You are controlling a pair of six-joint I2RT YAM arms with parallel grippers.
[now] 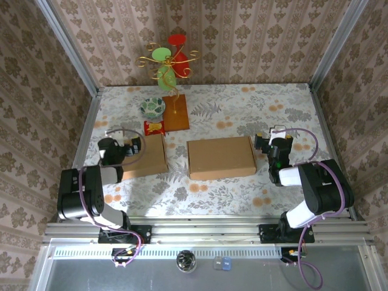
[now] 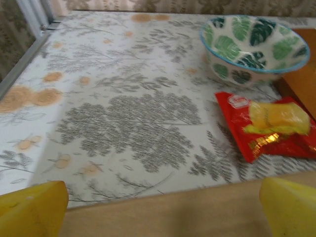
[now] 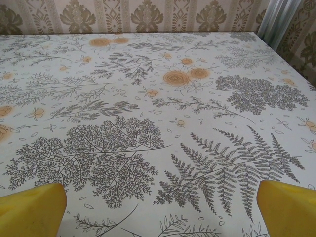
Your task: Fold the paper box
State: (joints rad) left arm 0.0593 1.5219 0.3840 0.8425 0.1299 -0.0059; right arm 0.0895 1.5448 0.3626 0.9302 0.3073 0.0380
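The flat cardboard box (image 1: 220,157) lies right of the bowl (image 1: 152,107) and nearer the arms, its long axis running left to right. A second cardboard piece (image 1: 147,156) lies just nearer than the bowl, and the left gripper (image 1: 130,146) is at it, wide open and empty. The right gripper (image 1: 262,144), far right of the bowl, is also spread wide and holds nothing.

Both arms tucked in near their bases, both grippers wide open.

Left arm (image 1: 85,194) is folded with its elbow out to the left, and the left gripper (image 1: 129,144) sits low, aimed away from the bases. Right arm (image 1: 315,182) mirrors it with its elbow out to the right, and the right gripper (image 1: 273,138) is also low and aimed away. In each wrist view, the yellow fingertips (image 2: 32,210) (image 3: 32,207) sit at the bottom corners, spread fully apart with the jaws level.
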